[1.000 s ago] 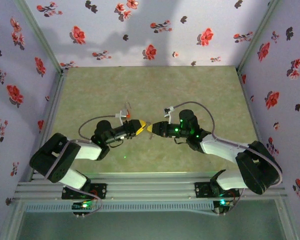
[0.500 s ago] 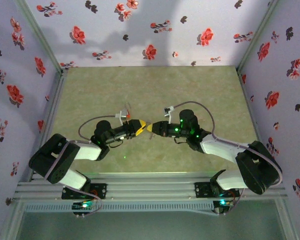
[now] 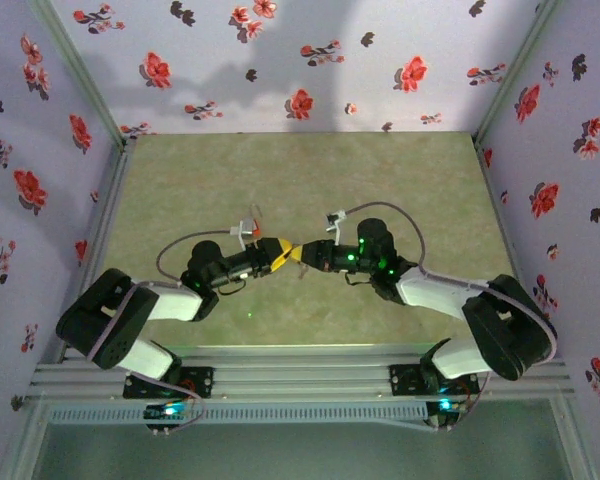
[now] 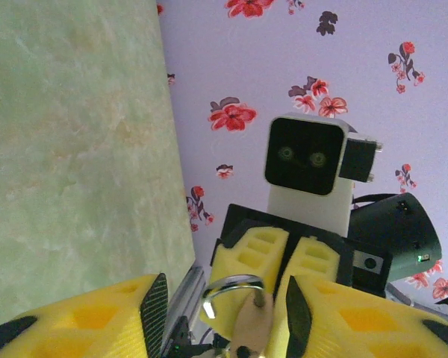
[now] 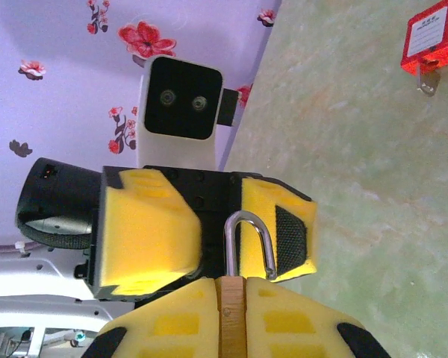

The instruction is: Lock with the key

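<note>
My two grippers meet tip to tip over the middle of the table. The right gripper (image 3: 302, 254) (image 5: 230, 302) is shut on the wooden body of a padlock (image 5: 231, 321). The padlock's silver shackle (image 5: 248, 237) stands swung open and points at the left gripper (image 3: 282, 251) (image 4: 225, 309). The left jaws stand apart, with the shackle (image 4: 231, 287) in the gap between the black pads (image 4: 155, 307), touching neither. A red padlock (image 5: 431, 33) with a small metal piece hanging from it, which looks like the key, lies on the table beyond the left gripper.
The table (image 3: 380, 180) is pale green marble pattern, closed in by flowered walls (image 3: 300, 60) at the back and both sides. The red padlock (image 3: 248, 230) sits just behind the left wrist. A metal rail (image 3: 300, 385) runs along the near edge.
The left jaws have spread wider around the shackle. The right arm has nudged slightly to the left and still holds the padlock.
</note>
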{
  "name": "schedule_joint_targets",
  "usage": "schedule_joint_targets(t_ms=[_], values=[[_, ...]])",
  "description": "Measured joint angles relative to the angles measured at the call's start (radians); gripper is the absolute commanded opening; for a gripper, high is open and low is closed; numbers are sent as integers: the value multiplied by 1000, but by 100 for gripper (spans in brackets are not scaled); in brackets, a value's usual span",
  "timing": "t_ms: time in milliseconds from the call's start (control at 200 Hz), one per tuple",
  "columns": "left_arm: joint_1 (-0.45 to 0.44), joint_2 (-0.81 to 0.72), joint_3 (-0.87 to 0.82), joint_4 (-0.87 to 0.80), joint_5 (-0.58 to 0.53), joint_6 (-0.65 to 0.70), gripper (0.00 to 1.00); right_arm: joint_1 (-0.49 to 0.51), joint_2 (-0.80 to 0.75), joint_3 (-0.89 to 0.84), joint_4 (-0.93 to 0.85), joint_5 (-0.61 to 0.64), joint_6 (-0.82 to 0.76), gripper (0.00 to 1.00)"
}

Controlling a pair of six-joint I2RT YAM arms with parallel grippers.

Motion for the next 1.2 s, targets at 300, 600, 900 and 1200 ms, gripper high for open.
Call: schedule_joint_targets(t_ms=[300, 600, 900, 1200], values=[[6, -27, 2, 0, 0, 0, 47, 2, 7, -1, 21, -3, 2, 0], [9, -27, 2, -8, 0, 3, 41, 2, 7, -5, 27, -6, 8, 0], [14, -60, 2, -36, 1, 13, 29, 2, 2, -5, -10, -5, -8, 0], [23, -63, 2, -45, 12, 24, 21, 2, -24, -3, -42, -5, -27, 0]])
